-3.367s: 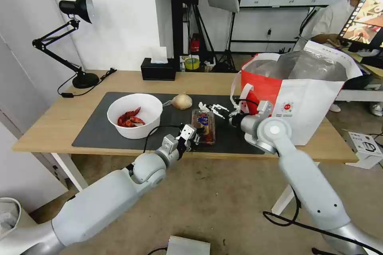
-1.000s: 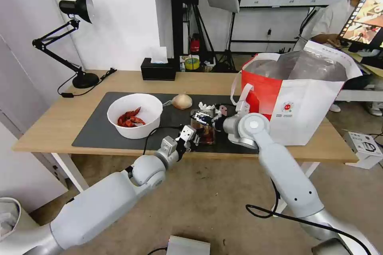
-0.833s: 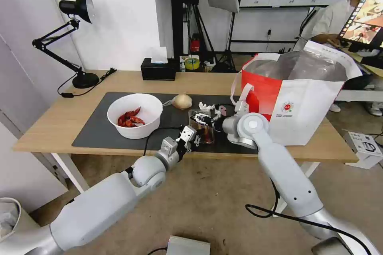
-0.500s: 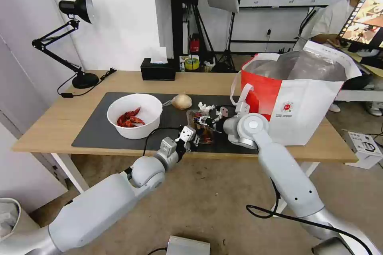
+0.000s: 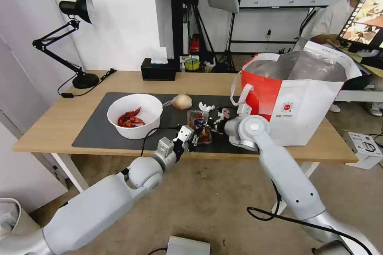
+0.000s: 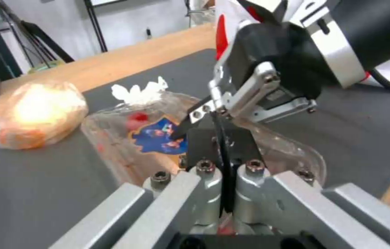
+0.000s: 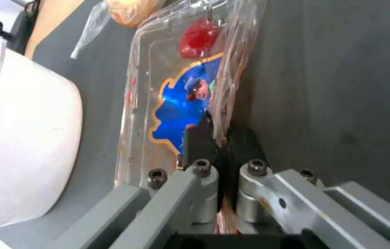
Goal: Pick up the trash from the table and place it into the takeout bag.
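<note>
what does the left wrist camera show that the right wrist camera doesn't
Left wrist view alone: the crumpled white tissue just beyond the clear plastic tray, the wooden table edge past the mat, and the right gripper pinching the tray's side.

Right wrist view alone: the white round bowl beside the tray.

Shared: the tray with its blue sticker and red bit, the bag-wrapped lump, the dark mat, and each camera's own fingers shut on the tray's rim.

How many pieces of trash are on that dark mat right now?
4: a white bowl of red shells at the left, a tan wrapped lump behind centre, a crumpled tissue, and a clear tray pinched by the left gripper and right gripper.
</note>
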